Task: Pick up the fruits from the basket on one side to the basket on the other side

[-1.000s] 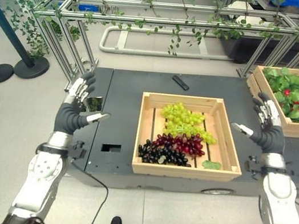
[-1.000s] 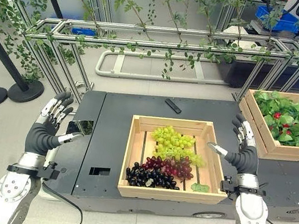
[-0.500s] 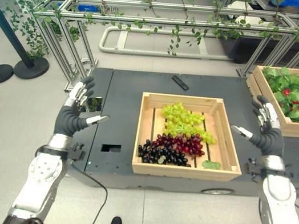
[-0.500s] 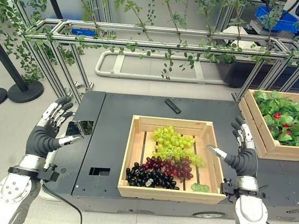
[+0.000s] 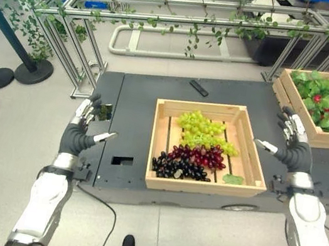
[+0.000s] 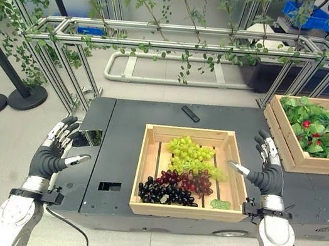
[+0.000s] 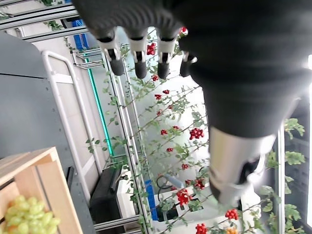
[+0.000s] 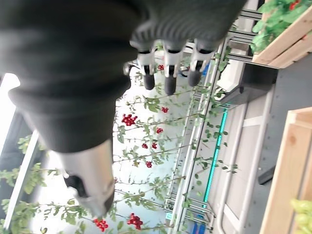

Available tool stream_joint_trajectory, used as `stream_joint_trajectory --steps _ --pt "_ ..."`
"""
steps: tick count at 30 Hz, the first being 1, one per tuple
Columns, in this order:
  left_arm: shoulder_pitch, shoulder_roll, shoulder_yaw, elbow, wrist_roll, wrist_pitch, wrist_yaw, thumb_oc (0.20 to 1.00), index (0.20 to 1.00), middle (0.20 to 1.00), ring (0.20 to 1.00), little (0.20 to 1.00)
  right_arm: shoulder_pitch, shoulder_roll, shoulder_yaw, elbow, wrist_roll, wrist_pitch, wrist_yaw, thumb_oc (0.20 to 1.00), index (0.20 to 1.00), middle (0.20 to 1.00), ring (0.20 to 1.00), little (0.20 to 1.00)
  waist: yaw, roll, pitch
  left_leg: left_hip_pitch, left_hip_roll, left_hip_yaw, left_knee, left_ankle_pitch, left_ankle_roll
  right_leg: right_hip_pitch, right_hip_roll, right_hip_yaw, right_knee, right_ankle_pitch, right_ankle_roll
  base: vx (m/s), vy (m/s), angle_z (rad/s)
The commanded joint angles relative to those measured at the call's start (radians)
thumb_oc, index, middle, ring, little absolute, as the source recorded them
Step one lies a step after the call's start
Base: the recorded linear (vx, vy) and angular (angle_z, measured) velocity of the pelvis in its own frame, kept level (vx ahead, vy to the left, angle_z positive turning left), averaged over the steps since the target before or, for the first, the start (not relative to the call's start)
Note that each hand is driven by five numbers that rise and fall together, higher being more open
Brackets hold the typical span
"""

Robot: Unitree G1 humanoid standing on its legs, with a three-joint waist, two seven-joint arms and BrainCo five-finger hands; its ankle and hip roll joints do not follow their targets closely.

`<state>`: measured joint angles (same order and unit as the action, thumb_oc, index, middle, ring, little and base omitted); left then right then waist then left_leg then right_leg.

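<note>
1. Platform (image 5: 136, 102): dark grey, flat and matte, standing low on a pale grey floor (image 5: 5, 159). An aluminium frame (image 5: 170, 19) strung with leafy vines runs behind it.
2. Wooden crate (image 5: 153, 181), slatted, sits mid-platform. Inside lie green grapes (image 5: 200, 128) at the far end, red grapes (image 5: 200, 156) in the middle and black grapes (image 5: 175, 168) nearest the front wall, the bunches touching. One green leaf (image 5: 231, 180) lies in the front right corner.
3. Second wooden crate (image 5: 293, 117), at the platform's far right corner, is packed with green leaves and small red fruit (image 5: 315, 100).
4. Black remote (image 5: 198, 89) lies on bare platform behind the grape crate.
5. Left hand (image 5: 80, 133) is raised off the platform's left edge, fingers spread straight, holding nothing.
6. Right hand (image 5: 293, 146) is raised between the two crates, fingers spread, empty.
</note>
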<state>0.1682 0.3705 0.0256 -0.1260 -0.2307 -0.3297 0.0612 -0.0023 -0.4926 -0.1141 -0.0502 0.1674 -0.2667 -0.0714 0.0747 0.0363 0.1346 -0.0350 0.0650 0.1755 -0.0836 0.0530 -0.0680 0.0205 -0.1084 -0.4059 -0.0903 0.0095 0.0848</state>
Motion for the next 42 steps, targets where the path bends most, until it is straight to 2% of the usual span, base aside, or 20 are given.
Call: stream_joint_trajectory --steps 1,4,5,7,8,9,11,13,15,18,22,23,24,27,29,31,35,37,38,42 --pt "-0.062 0.057 0.061 0.001 -0.031 -0.04 0.01 1.0 1.0 1.0 1.0 1.0 -0.133 -0.088 0.027 0.029 -0.046 -0.015 -0.015 1.0 1.0 1.0 1.0 1.0 0.01 -0.071 0.062 0.019 -0.065 -0.003 0.006 -0.036 0.02 -0.024 -0.051 0.007 0.005 0.061 0.05 -0.06 0.0 -0.01" --pt "-0.073 0.082 0.059 0.009 -0.05 -0.049 0.015 1.0 1.0 1.0 1.0 1.0 -0.23 -0.264 0.055 0.047 -0.165 0.008 -0.043 1.0 1.0 1.0 1.0 1.0 0.027 -0.057 0.109 -0.038 -0.064 -0.006 0.033 -0.033 0.011 -0.065 -0.07 0.006 0.009 0.074 0.055 -0.07 0.0 -0.01" --pt "-0.075 0.081 0.06 0.01 -0.05 -0.049 0.015 1.0 1.0 1.0 1.0 1.0 -0.235 -0.266 0.057 0.049 -0.166 0.008 -0.044 1.0 1.0 1.0 1.0 1.0 0.025 -0.057 0.109 -0.045 -0.066 -0.006 0.036 -0.03 0.012 -0.069 -0.071 0.005 0.008 0.078 0.054 -0.05 -0.008 0.0" --pt "-0.073 0.092 0.059 0.014 -0.061 -0.055 0.025 1.0 1.0 1.0 1.0 1.0 -0.341 -0.383 0.11 0.055 -0.229 0.029 -0.054 1.0 1.0 1.0 1.0 1.0 0.036 -0.05 0.156 -0.106 -0.068 -0.005 0.112 -0.053 0.009 -0.1 -0.084 0.006 0.017 0.082 0.052 -0.04 -0.009 0.0" --pt "-0.074 0.09 0.06 0.015 -0.061 -0.056 0.025 1.0 1.0 1.0 1.0 1.0 -0.347 -0.384 0.114 0.058 -0.229 0.029 -0.055 1.0 1.0 1.0 1.0 1.0 0.034 -0.049 0.156 -0.109 -0.068 -0.005 0.116 -0.055 0.009 -0.102 -0.084 0.007 0.018 0.082 0.052 -0.02 -0.019 -0.08" --pt "-0.07 0.088 0.054 0.013 -0.067 -0.054 0.027 1.0 1.0 1.0 1.0 1.0 -0.414 -0.443 0.146 0.07 -0.256 0.047 -0.055 1.0 1.0 1.0 1.0 1.0 0.046 -0.048 0.178 -0.137 -0.069 -0.005 0.13 -0.056 0.009 -0.128 -0.091 0.007 0.029 0.082 0.048 -0.02 -0.017 -0.12" --pt "-0.064 0.083 0.042 0.014 -0.068 -0.05 0.028 1.0 1.0 1.0 1.0 1.0 -0.477 -0.49 0.183 0.103 -0.266 0.059 -0.053 1.0 1.0 1.0 1.0 1.0 0.059 -0.046 0.192 -0.158 -0.066 -0.006 0.121 -0.046 0.007 -0.152 -0.097 0.003 0.037 0.082 0.047 -0.02 -0.03 -0.08" --pt "-0.063 0.085 0.036 0.018 -0.063 -0.048 0.03 1.0 1.0 1.0 1.0 1.0 -0.513 -0.51 0.21 0.131 -0.261 0.066 -0.05 1.0 1.0 1.0 1.0 1.0 0.062 -0.044 0.202 -0.167 -0.064 -0.005 0.114 -0.036 0.005 -0.164 -0.098 -0.001 0.042 0.083 0.046 -0.01 -0.021 0.01" --pt "-0.079 0.099 0.02 0.019 -0.058 -0.044 0.033 1.0 1.0 1.0 1.0 1.0 -0.596 -0.576 0.285 0.174 -0.289 0.08 -0.031 1.0 1.0 1.0 1.0 1.0 0.074 -0.044 0.237 -0.188 -0.059 -0.011 0.107 -0.02 0.001 -0.189 -0.1 -0.009 0.057 0.079 0.042 -0.04 -0.06 0.12" --pt "-0.099 0.107 0.006 0.023 -0.058 -0.046 0.036 1.0 1.0 1.0 1.0 1.0 -0.688 -0.616 0.357 0.235 -0.306 0.092 -0.033 1.0 1.0 1.0 1.0 1.0 0.082 -0.046 0.272 -0.216 -0.057 -0.019 0.116 -0.016 0.001 -0.216 -0.106 -0.013 0.075 0.078 0.039 -0.04 -0.043 0.15" --pt "-0.125 0.122 -0.02 0.032 -0.054 -0.047 0.04 1.0 1.0 1.0 1.0 1.0 -0.844 -0.633 0.5 0.306 -0.388 0.109 -0.041 1.0 1.0 1.0 1.0 1.0 0.093 -0.056 0.308 -0.259 -0.055 -0.023 0.147 -0.02 0.006 -0.254 -0.114 -0.01 0.1 0.079 0.038 -0.03 -0.037 0.04" --pt "-0.132 0.129 -0.027 0.035 -0.055 -0.047 0.042 1.0 1.0 1.0 1.0 1.0 -0.886 -0.637 0.538 0.327 -0.419 0.114 -0.041 1.0 1.0 1.0 1.0 1.0 0.1 -0.061 0.309 -0.258 -0.05 -0.037 0.149 -0.042 -0.002 -0.255 -0.108 0.008 0.104 0.062 0.047 -0.02 -0.011 0.04" --pt "-0.133 0.125 -0.025 0.036 -0.055 -0.048 0.043 1.0 1.0 1.0 1.0 1.0 -0.903 -0.636 0.553 0.336 -0.419 0.113 -0.044 1.0 1.0 1.0 1.0 1.0 0.096 -0.059 0.317 -0.269 -0.052 -0.023 0.155 -0.024 0.006 -0.265 -0.115 -0.006 0.108 0.079 0.038 0.06 -0.029 0.09" --pt "-0.167 0.126 -0.034 0.046 -0.067 -0.048 0.064 1.0 1.0 1.0 1.0 1.0 -1.046 -0.602 0.666 0.4 -0.482 0.137 -0.058 1.0 1.0 1.0 1.0 1.0 0.112 -0.075 0.336 -0.294 -0.045 -0.036 0.17 -0.048 0.0 -0.291 -0.106 0.019 0.12 0.066 0.045 -0.02 -0.034 0.03" --pt "-0.185 0.127 -0.035 0.049 -0.062 -0.048 0.076 1.0 1.0 1.0 1.0 1.0 -1.103 -0.561 0.702 0.429 -0.486 0.145 -0.068 1.0 1.0 1.0 1.0 1.0 0.114 -0.082 0.359 -0.32 -0.044 -0.02 0.185 -0.029 0.009 -0.315 -0.113 0.009 0.13 0.083 0.032 -0.07 -0.013 -0.01" --pt "-0.199 0.13 -0.033 0.051 -0.058 -0.048 0.087 1.0 1.0 1.0 1.0 1.0 -1.126 -0.538 0.715 0.431 -0.469 0.143 -0.065 1.0 1.0 1.0 1.0 1.0 0.116 -0.087 0.364 -0.323 -0.039 -0.034 0.186 -0.049 0.001 -0.319 -0.105 0.025 0.133 0.064 0.04 0.03 -0.018 0.01" --pt "-0.204 0.135 -0.021 0.044 -0.058 -0.049 0.096 1.0 1.0 1.0 1.0 1.0 -1.157 -0.532 0.748 0.415 -0.47 0.14 -0.057 1.0 1.0 1.0 1.0 1.0 0.12 -0.091 0.384 -0.34 -0.035 -0.036 0.188 -0.047 -0.003 -0.336 -0.104 0.026 0.138 0.061 0.038 -0.03 -0.005 0.02" --pt "-0.191 0.134 -0.015 0.045 -0.067 -0.05 0.105 1.0 1.0 1.0 1.0 1.0 -1.175 -0.531 0.775 0.428 -0.473 0.143 -0.053 1.0 1.0 1.0 1.0 1.0 0.122 -0.096 0.385 -0.377 -0.034 -0.025 0.182 -0.017 0.003 -0.372 -0.11 0.007 0.136 0.084 0.029 -0.04 -0.01 0.09" --pt "-0.193 0.133 -0.013 0.045 -0.067 -0.05 0.105 1.0 1.0 1.0 1.0 1.0 -1.179 -0.53 0.777 0.429 -0.472 0.142 -0.053 1.0 1.0 1.0 1.0 1.0 0.122 -0.095 0.385 -0.364 -0.031 -0.038 0.18 -0.039 -0.006 -0.361 -0.103 0.024 0.137 0.064 0.039 0.08 -0.042 0.05" --pt "-0.189 0.131 -0.014 0.047 -0.071 -0.051 0.114 1.0 1.0 1.0 1.0 1.0 -1.236 -0.522 0.852 0.489 -0.493 0.15 -0.044 1.0 1.0 1.0 1.0 1.0 0.123 -0.098 0.385 -0.405 -0.03 -0.039 0.18 -0.034 -0.005 -0.412 -0.098 0.03 0.149 0.064 0.037 0.02 -0.006 0.0"
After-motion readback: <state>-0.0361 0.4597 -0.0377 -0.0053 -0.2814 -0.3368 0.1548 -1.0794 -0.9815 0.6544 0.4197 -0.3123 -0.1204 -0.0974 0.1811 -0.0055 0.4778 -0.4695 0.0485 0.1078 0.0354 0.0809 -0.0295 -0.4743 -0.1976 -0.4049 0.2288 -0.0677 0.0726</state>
